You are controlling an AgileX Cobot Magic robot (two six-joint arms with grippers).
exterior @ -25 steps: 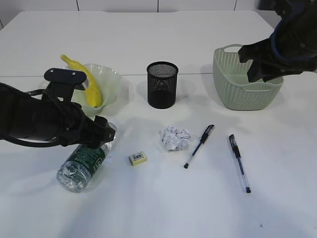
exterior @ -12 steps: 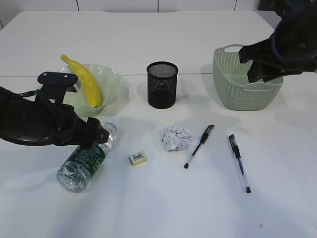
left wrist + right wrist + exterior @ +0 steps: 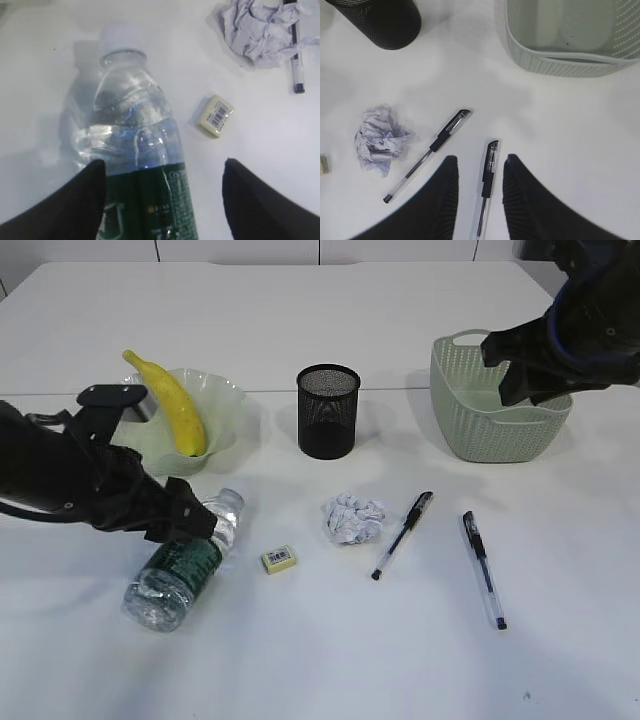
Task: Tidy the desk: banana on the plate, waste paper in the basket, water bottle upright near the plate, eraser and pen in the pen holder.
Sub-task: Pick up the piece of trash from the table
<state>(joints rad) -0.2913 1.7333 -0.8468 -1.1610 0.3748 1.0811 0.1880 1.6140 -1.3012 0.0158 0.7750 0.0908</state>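
One banana (image 3: 176,408) lies on the plate (image 3: 226,400)

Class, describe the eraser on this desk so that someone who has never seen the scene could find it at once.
Start at the black mesh pen holder in the middle of the table. Come toward the near edge: left of the crumpled paper ball lies the eraser, a small pale yellow block, far smaller than anything nearby, with a barcode on top.

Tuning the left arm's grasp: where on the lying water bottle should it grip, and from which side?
Grip the water bottle across its round body at the top edge of the green label, coming down from above. It lies on its side with its cap toward the plate, so the barrel is the widest steady part. The left gripper already straddles it there, open.
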